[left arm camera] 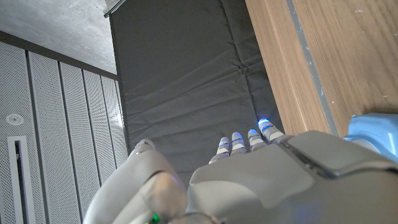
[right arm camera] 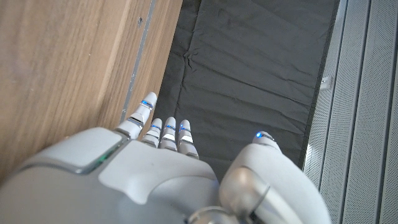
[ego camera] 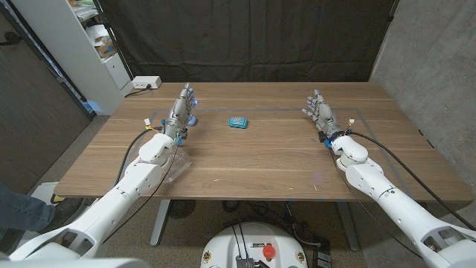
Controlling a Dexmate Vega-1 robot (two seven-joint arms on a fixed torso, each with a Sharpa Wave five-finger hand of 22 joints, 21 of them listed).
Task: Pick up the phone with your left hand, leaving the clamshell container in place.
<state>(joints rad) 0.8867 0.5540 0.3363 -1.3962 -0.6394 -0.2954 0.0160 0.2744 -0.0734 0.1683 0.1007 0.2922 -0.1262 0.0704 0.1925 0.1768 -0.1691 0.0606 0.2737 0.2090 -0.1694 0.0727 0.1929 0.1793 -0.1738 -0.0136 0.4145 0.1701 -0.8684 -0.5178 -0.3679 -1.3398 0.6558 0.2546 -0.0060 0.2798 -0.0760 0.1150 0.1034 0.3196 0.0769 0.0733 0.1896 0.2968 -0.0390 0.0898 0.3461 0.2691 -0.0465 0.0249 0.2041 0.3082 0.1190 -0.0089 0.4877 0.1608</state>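
Mid-table, the phone (ego camera: 239, 122) (small, blue, probably light, stiff and slick) is lying flat, near your left hand (ego camera: 182, 110), which is standing with fingers apart, holding nothing. I'd be pinching its side edges. The clamshell (ego camera: 177, 165) is sitting by your forearm.

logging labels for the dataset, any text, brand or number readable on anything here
No text can be read in these pictures.
Phone: blue, with pale marks on its face, too small to read.
Clamshell container: clear, no label visible.
White power strip at the table's far left corner: no readable marking.
Shelf items beyond the table: too blurred to read.
Left hand and right hand: only blue lights, no lettering.
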